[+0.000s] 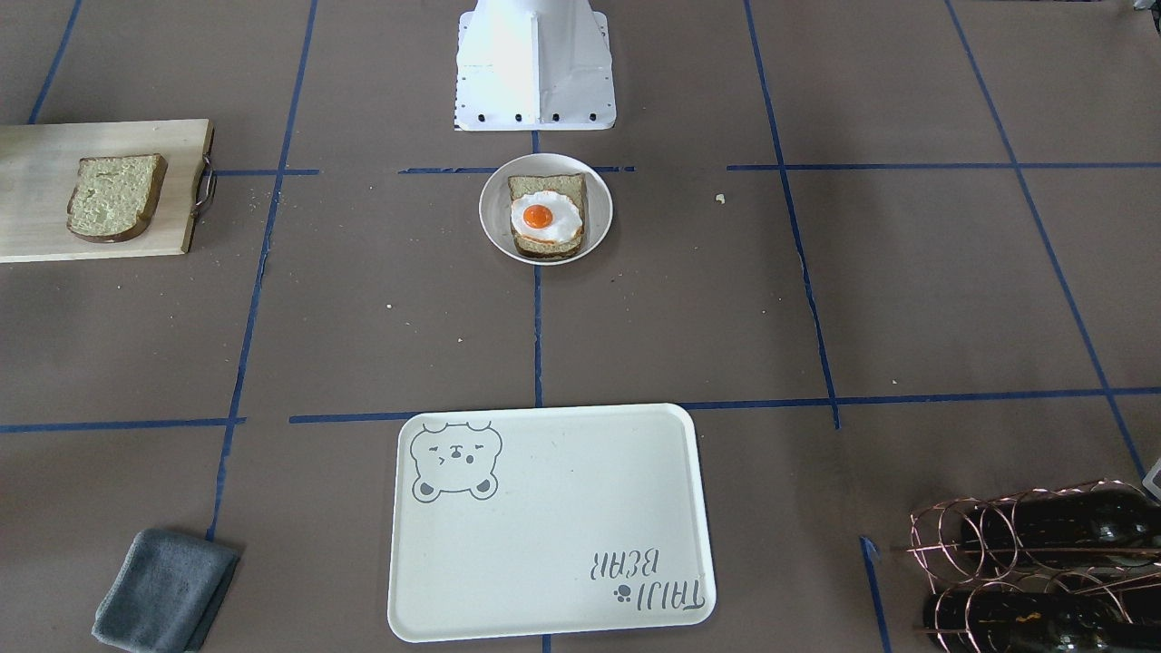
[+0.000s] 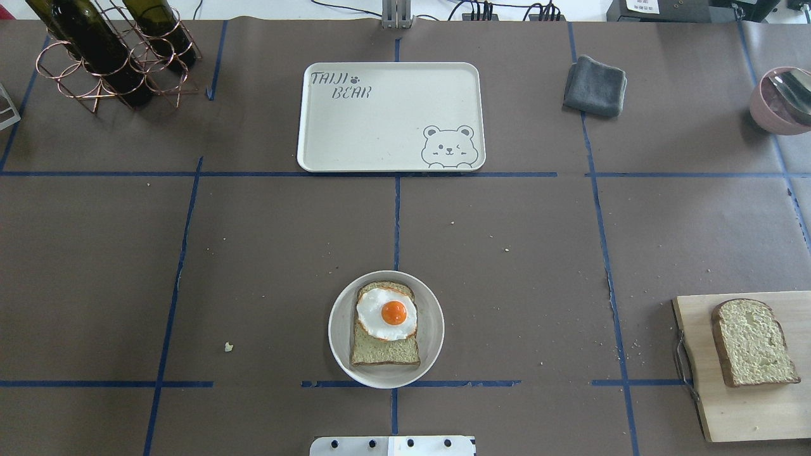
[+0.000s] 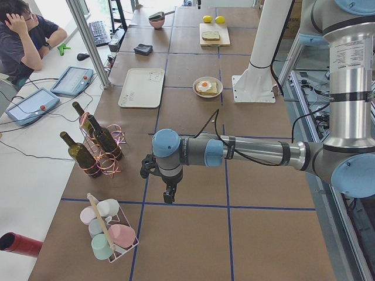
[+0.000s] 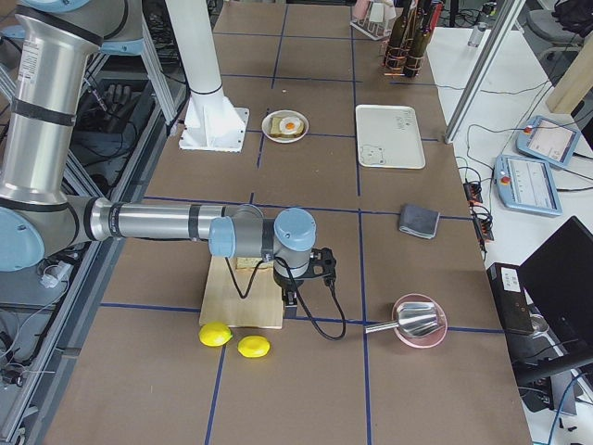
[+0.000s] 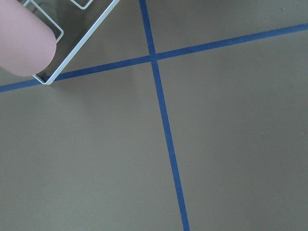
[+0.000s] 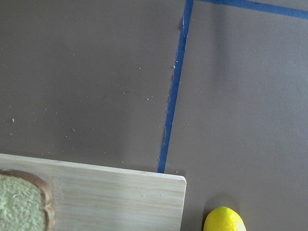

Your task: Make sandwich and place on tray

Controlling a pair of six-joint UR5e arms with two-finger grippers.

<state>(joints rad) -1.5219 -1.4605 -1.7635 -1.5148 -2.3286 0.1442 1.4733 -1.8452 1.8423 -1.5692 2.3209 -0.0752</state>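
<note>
A small round off-white plate (image 2: 434, 329) holds one bread slice (image 2: 384, 351) with a fried egg (image 2: 386, 313) on top, uncovered. It also shows in the front view (image 1: 545, 210). A second bread slice (image 2: 753, 342) lies on the wooden cutting board (image 2: 741, 405). The cream tray (image 2: 380, 126) with the bear drawing is bare. My left gripper (image 3: 169, 196) hangs over the table far off to the left. My right gripper (image 4: 290, 304) hangs near the board's edge. I cannot tell whether either is open or shut.
A copper rack with wine bottles (image 2: 108, 50) stands at the far left. A grey cloth (image 2: 594, 87) and a pink bowl with a spoon (image 2: 780, 99) lie at the far right. Two lemons (image 4: 232, 340) lie beyond the board. A cup rack (image 3: 108, 234) stands near my left gripper.
</note>
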